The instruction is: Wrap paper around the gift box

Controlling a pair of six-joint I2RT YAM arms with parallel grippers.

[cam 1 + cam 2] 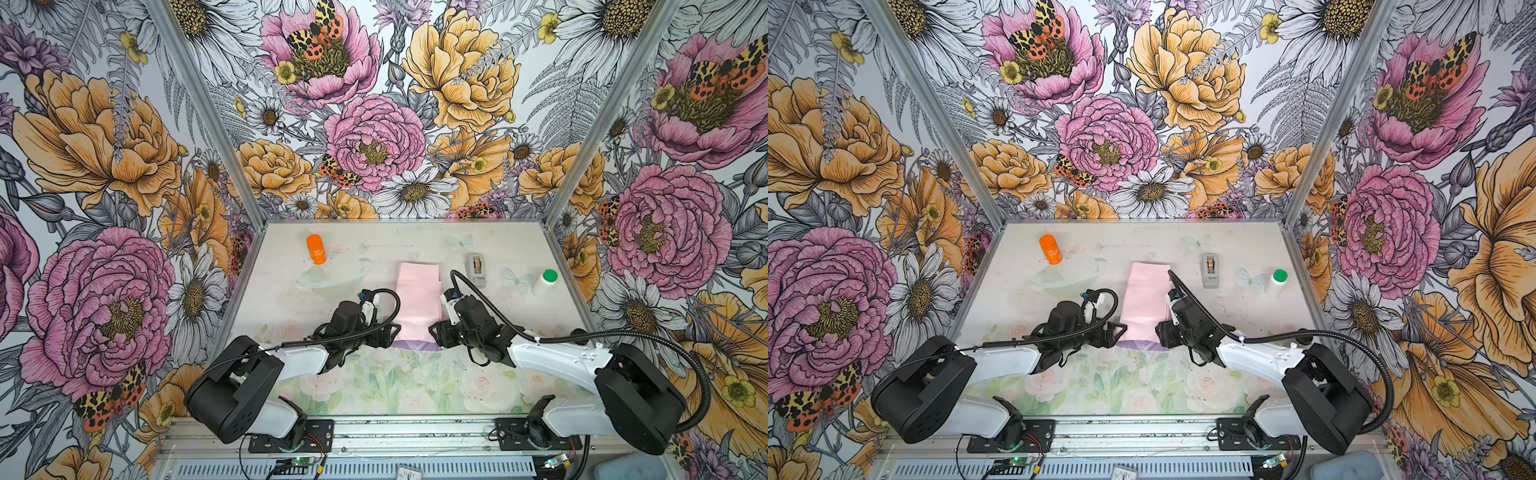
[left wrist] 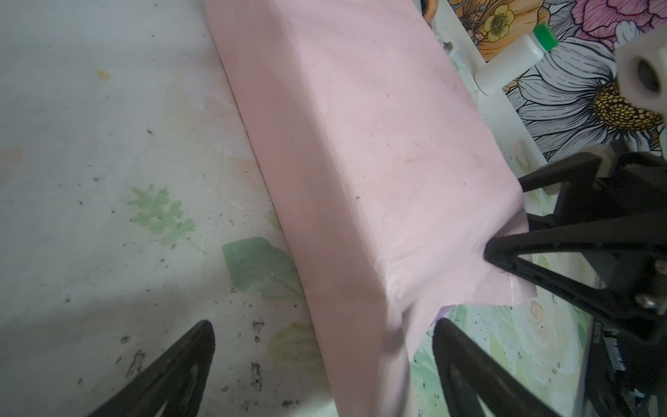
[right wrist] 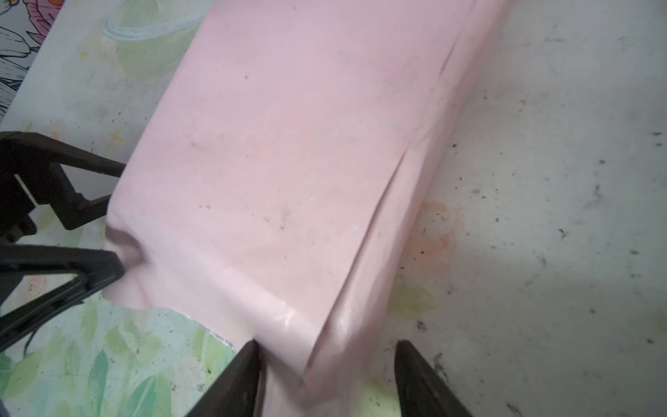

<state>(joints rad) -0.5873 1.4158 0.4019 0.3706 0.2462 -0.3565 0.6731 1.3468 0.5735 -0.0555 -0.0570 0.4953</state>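
While the paper (image 1: 415,299) lies folded into a long, pale pink bundle down the middle of the floral table (image 1: 374,395), I hold both of my claws at its near end, one on each side. My left claw (image 2: 321,325) stands wide open and holds nothing; its two fingers straddle the bundle's near left corner, with the paper running between them. My right claw (image 3: 326,344) is also open and grips nothing: one fingertip (image 3: 249,355) touches the pink fold, while its partner stands clear over the bare table. A thin strip of the paper's lilac side peeks out at the near edge. The gift box is hidden from me; I cannot see it in any view. Farther back, a grey tape dispenser (image 1: 477,268) lies to the right of the bundle and an orange bottle (image 1: 316,248) to the left.
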